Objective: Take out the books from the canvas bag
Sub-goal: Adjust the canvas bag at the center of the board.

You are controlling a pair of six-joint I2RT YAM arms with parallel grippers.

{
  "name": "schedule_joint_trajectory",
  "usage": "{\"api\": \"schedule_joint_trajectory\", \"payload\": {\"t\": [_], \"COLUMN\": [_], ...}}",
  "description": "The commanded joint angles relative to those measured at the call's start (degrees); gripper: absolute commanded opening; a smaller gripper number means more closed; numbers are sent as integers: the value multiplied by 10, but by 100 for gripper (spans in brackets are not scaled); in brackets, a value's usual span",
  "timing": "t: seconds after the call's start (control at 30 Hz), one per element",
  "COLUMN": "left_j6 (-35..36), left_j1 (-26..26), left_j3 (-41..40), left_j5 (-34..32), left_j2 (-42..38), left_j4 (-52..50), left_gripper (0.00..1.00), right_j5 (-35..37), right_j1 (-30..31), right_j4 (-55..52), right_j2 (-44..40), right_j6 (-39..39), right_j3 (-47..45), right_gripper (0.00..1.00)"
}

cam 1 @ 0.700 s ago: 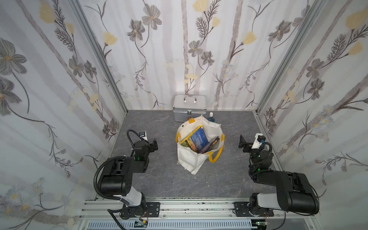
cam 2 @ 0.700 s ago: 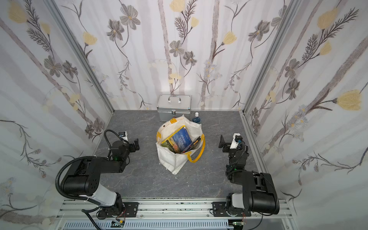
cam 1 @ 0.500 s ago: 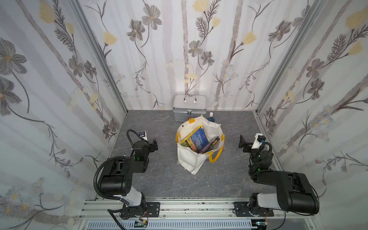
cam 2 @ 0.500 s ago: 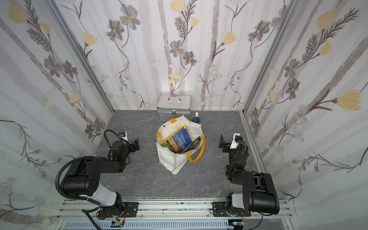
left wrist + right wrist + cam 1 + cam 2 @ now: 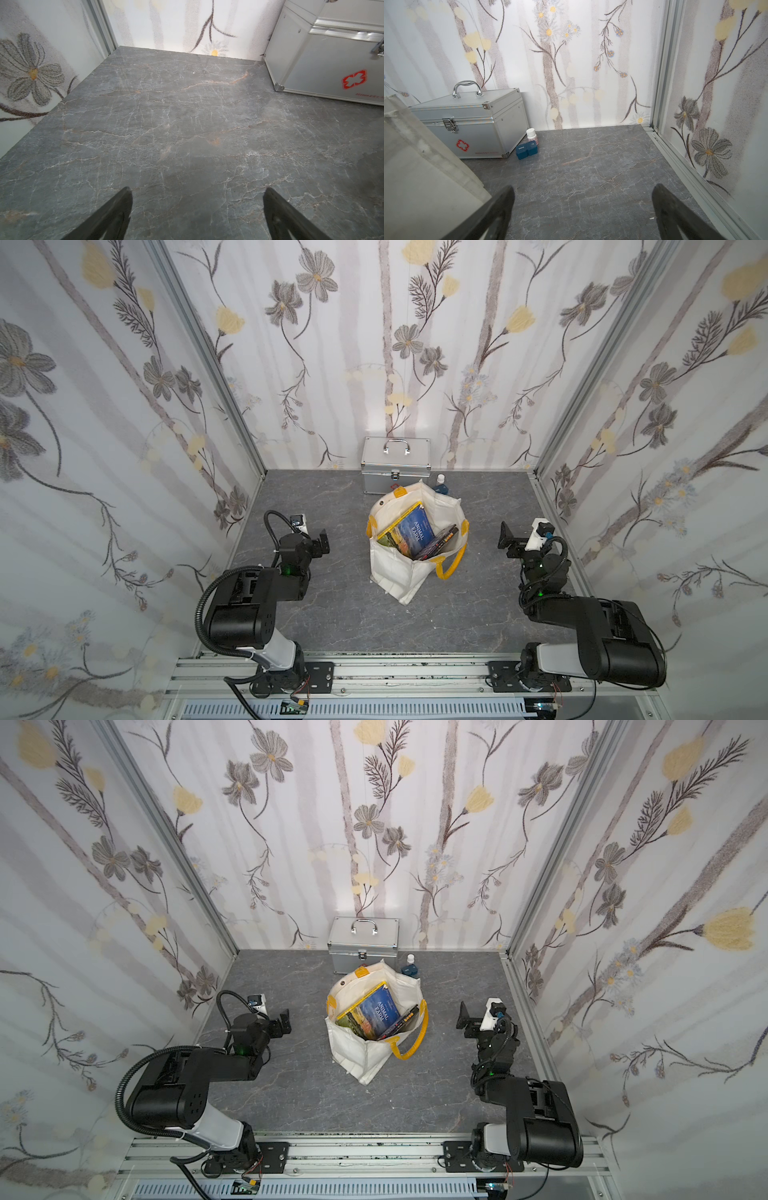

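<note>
The cream canvas bag with yellow handles stands open mid-table in both top views. Books stick up inside it: the blue "Animal Farm", a yellow edge behind it, and a black one with orange title. My left gripper is open and empty, low over bare table left of the bag. The right gripper is open and empty too, to the right of the bag, whose cloth side shows in the right wrist view.
A silver metal case stands against the back wall behind the bag. Beside it are a white-capped bottle and a blue pill box. Flowered walls close in three sides.
</note>
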Motion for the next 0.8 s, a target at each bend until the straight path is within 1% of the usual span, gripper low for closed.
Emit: {"api": "schedule_joint_trajectory", "payload": {"t": [0.0, 0.07, 0.13, 0.17, 0.2, 0.23, 0.27, 0.3, 0.33, 0.37, 0.4, 0.43, 0.47, 0.53, 0.57, 0.6, 0.67, 0.77], "left_j6": [1, -1, -7, -13, -24, -33, -51, -71, -100, -123, -136, -139, -142, -156, -159, -162, -167, -175], "left_j1": [1, 2, 3, 2, 0, -7, -14, -15, -15, -15, -16, -18, -22, -38, -46, -57, -86, -123], "left_j3": [0, 1, 3, 7, 23, 57, 108, 160, 219, 277, 326, 378, 423, 498, 536, 569, 635, 681], "left_j5": [5, 5, -7, -28, -70, -126, -180, -203, -220, -222, -206, -168, -129, -68, -24, 3, 43, 83], "left_j2": [0, -1, -3, -10, -36, -69, -102, -123, -139, -147, -148, -147, -144, -132, -121, -109, -80, -41], "left_j4": [9, 7, 1, -8, -56, -146, -259, -359, -461, -551, -620, -687, -738, -823, -861, -897, -964, -1016], "left_gripper": [100, 100, 100, 100, 100, 100, 100, 100, 100, 100, 100, 100, 100, 100, 100, 100, 100, 100], "right_j5": [9, 19, 56, 78, 108, 138, 175, 200, 199, 177, 170, 174, 172, 163, 165, 161, 145, 115], "right_j1": [1, 2, 6, 8, 10, 12, 13, 12, 12, 15, 23, 37, 54, 93, 116, 137, 186, 252], "right_j4": [2, -2, -10, -22, -70, -154, -287, -401, -532, -639, -711, -775, -832, -912, -950, -979, -1044, -1103], "right_j2": [0, 0, -6, -14, -35, -56, -75, -78, -72, -60, -51, -43, -37, -29, -23, -17, 1, 32], "right_j6": [-10, -9, -2, 6, 12, 21, 50, 81, 100, 110, 120, 137, 150, 159, 166, 174, 195, 222], "right_j3": [4, 6, 9, 12, 32, 64, 124, 186, 253, 331, 382, 428, 470, 536, 568, 599, 660, 729], "right_gripper": [100, 100, 100, 100, 100, 100, 100, 100, 100, 100, 100, 100, 100, 100, 100, 100, 100, 100]}}
